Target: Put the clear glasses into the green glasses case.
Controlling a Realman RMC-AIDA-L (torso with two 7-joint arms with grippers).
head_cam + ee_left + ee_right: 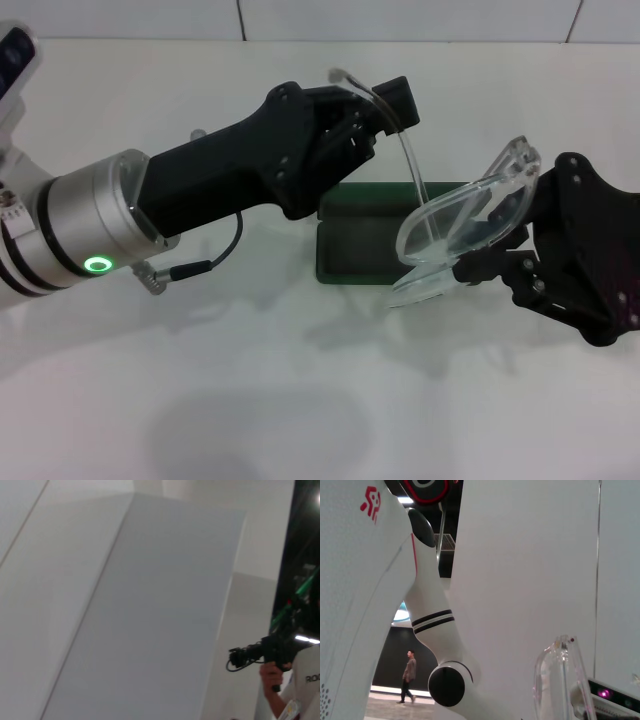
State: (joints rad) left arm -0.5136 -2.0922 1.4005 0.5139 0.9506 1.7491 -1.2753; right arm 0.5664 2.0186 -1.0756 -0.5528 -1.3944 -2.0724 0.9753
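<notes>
Holding the transparent wraparound plastic glasses [462,222] above the open dark green case [362,248], your right gripper [500,262] pinches the lens; left gripper [372,105] clamps one arm tip; opposing pulls could snap it.

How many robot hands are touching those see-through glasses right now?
2. The left gripper pinches one thin arm above the green glasses case; the right gripper grips the lens end of the clear glasses beside it.
</notes>
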